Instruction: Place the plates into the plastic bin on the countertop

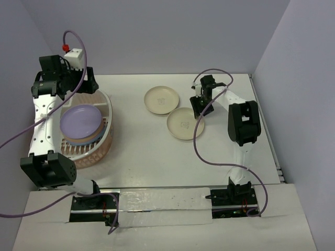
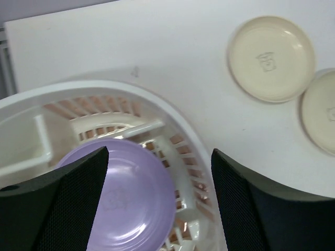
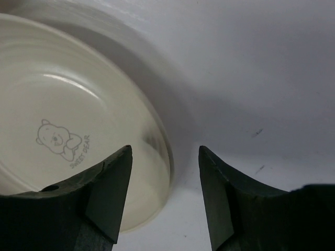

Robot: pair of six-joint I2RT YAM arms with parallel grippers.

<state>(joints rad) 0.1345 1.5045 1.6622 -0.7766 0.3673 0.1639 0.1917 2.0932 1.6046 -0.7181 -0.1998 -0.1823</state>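
Observation:
A lilac plate [image 1: 81, 121] lies on top of a stack of plates inside the white plastic bin [image 1: 108, 107] at the left of the countertop [image 1: 141, 157]. My left gripper [image 1: 78, 86] hangs above the bin's far side, open and empty. In its wrist view the lilac plate [image 2: 131, 198] lies free below the left gripper [image 2: 159, 151]. Two cream plates [image 1: 162, 99] [image 1: 185, 124] lie on the countertop. My right gripper [image 1: 200, 108] is low at the nearer plate's right edge. The right gripper [image 3: 165, 149] is open and straddles the rim of that cream plate [image 3: 63, 104], one finger [image 3: 107, 193] over the dish, the other outside.
Lilac-grey walls close in the back and both sides. The bin's slotted rim [image 2: 178, 120] curves under my left fingers. The two cream plates [image 2: 271, 57] [image 2: 322, 112] nearly touch. The right arm's purple cable [image 1: 201, 151] loops over the countertop near them.

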